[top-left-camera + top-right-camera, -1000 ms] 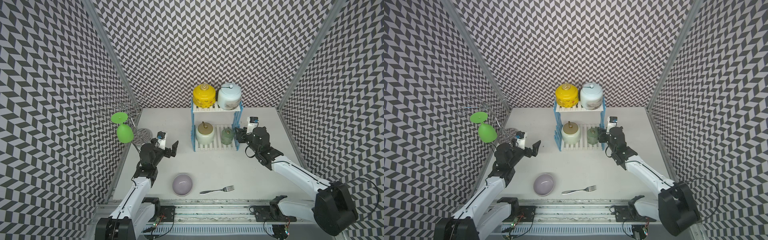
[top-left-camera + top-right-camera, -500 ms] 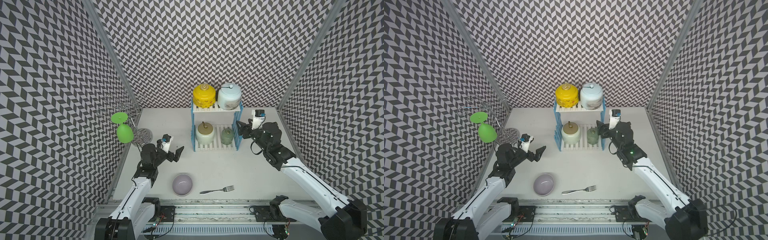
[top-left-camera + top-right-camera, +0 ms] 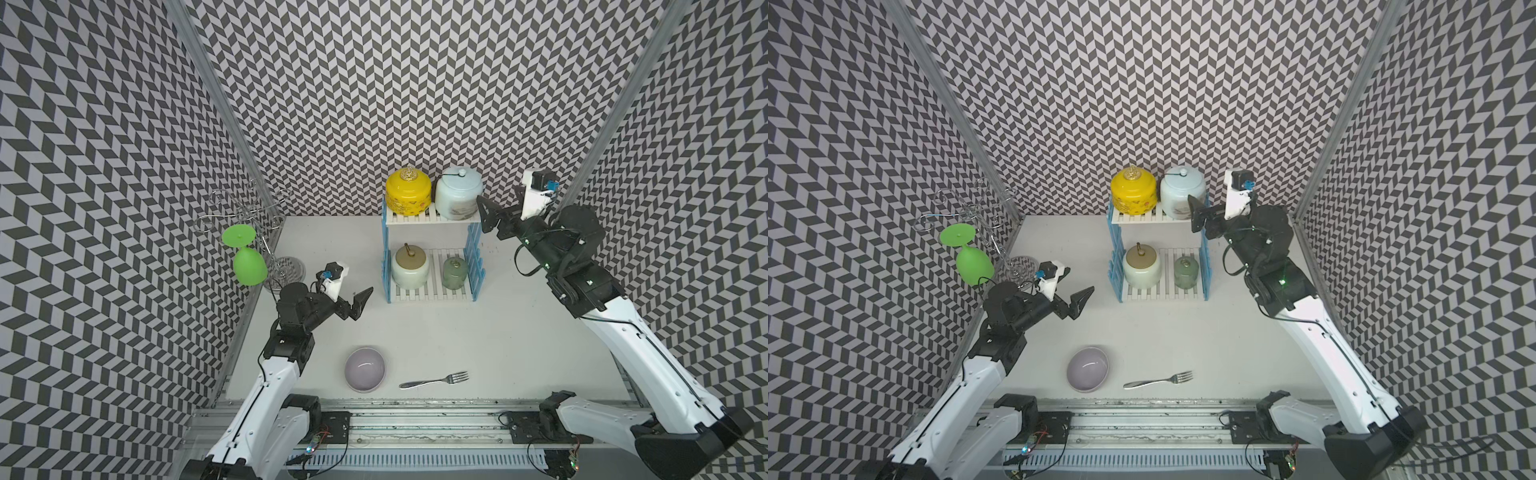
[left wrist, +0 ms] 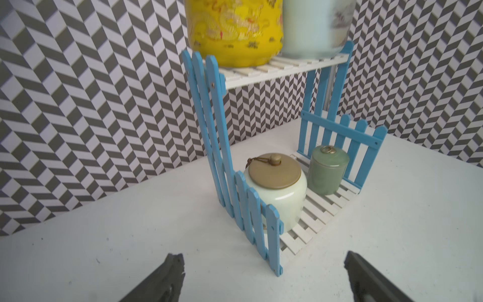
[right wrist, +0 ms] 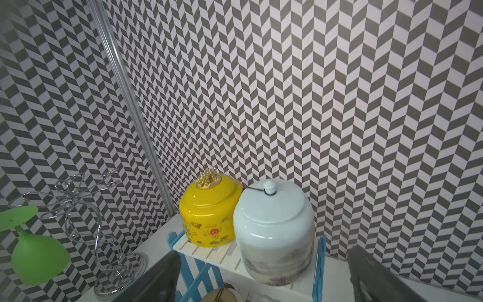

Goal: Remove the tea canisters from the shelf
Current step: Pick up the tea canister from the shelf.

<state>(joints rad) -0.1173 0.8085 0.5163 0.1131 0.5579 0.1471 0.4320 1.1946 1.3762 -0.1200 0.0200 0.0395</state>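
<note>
Jaws wide, empty both sides: R gripper [image 3: 496, 212] level w/ pale blue canister [image 3: 457, 199] on shelf [image 3: 428, 219] top, prob for side grab; L gripper [image 3: 359, 301] faces cream canister [image 3: 410, 272].

High pair; wrist views seemingly near shelf [image 4: 274, 74]

Shelf [image 3: 428, 219] top: yellow canister [image 3: 408, 195], pale-blue canister [image 3: 457, 199]; btm: cream canister [image 3: 410, 270], grey-green canister [image 3: 454, 273] (all upright).

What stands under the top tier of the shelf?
A cream canister with a tan lid and a small grey-green canister, on the lower tier. The fence side partly hides the cream one.
</note>
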